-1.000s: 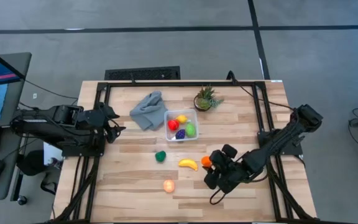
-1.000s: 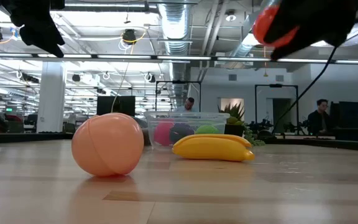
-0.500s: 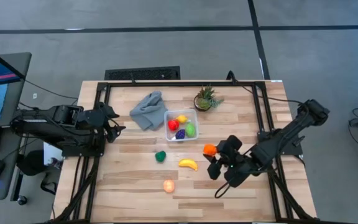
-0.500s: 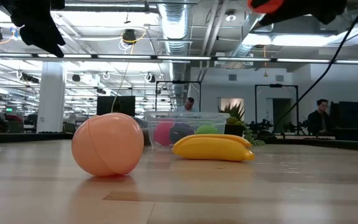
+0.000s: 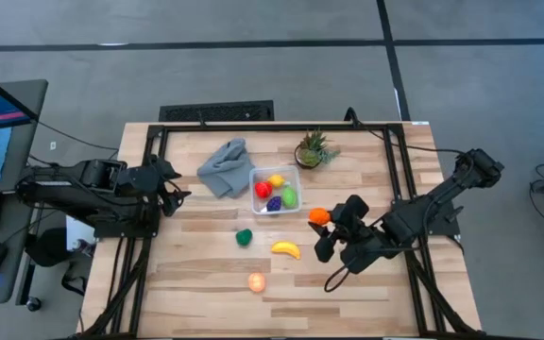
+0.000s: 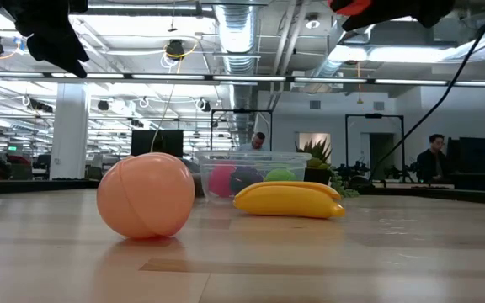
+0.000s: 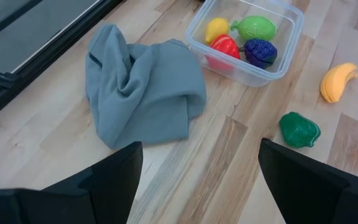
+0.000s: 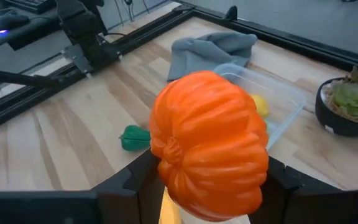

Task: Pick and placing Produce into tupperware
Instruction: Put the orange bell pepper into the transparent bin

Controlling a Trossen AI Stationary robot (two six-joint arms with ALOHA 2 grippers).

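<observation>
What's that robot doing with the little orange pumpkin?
The right gripper is holding the orange pumpkin up in the air, near the clear tupperware, which already has four toy foods inside. A banana, a green pepper and a peach lie on the table. The left gripper waits, open.

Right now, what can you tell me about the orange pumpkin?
The orange pumpkin is a small, glossy, plastic-looking toy, round and ribbed with lengthwise grooves that meet at a puckered end. It is off the table, pinched between the fingers of the right hand, which touch it on two sides. In the high view it hangs above the wood, just right of the tupperware and above the banana. Nothing else touches it.
</observation>
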